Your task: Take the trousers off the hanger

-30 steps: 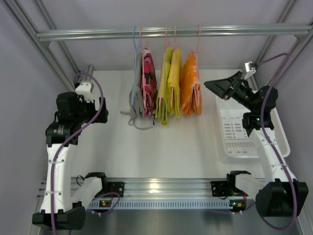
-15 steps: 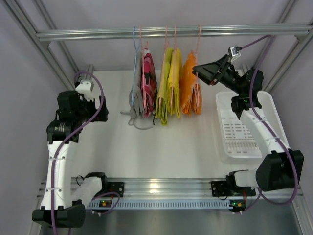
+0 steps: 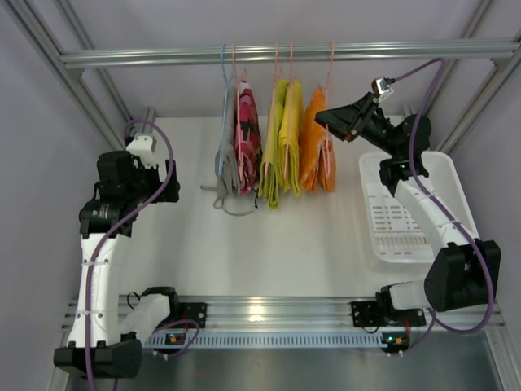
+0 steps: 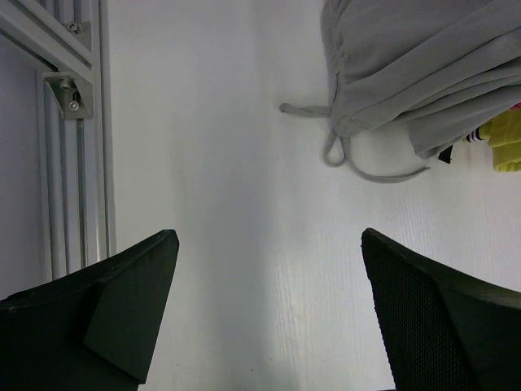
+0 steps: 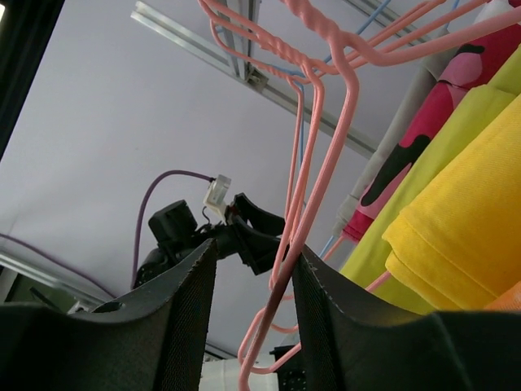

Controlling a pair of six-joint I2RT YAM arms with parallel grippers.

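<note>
Right gripper [image 3: 327,120]: is sitting raised at the top right side of the hanging row, pointing left; its jaws are standing narrowly apart and gripping nothing
Right gripper, wrist view [image 5: 254,249]: the two black fingers [image 5: 183,326] are flanking a thin pink wire that is running down through the gap; contact between wire and pads cannot be told
Hanger [image 3: 330,69]: is hanging by its hook from the aluminium rail [image 3: 163,58], rightmost in the row; its long pale pink loop [image 5: 303,195] is passing between the right fingers
Trousers [image 3: 316,147]: are hanging folded on the hanger, bright orange, just below and left of the right gripper, well above the table
Left gripper [image 4: 269,236]: is hovering over the bare white table [image 4: 212,122] with its jaws spread wide and holding nothing
Left arm [image 3: 114,195]: is standing at the left side, well apart from the garments
Yellow-green garments [image 3: 281,147]: are hanging just left of the trousers, touching them
Pink-and-black garment [image 3: 247,134]: is hanging left of the yellow-green pair
Grey garment [image 3: 226,163]: is hanging leftmost on the blue-grey hanger [image 3: 223,65]; its lower end [image 4: 423,73] and a drawstring [image 4: 358,167] are lying on the table ahead of the left gripper
White basket [image 3: 423,259]: is resting on the table at the right, beneath the right arm
</note>
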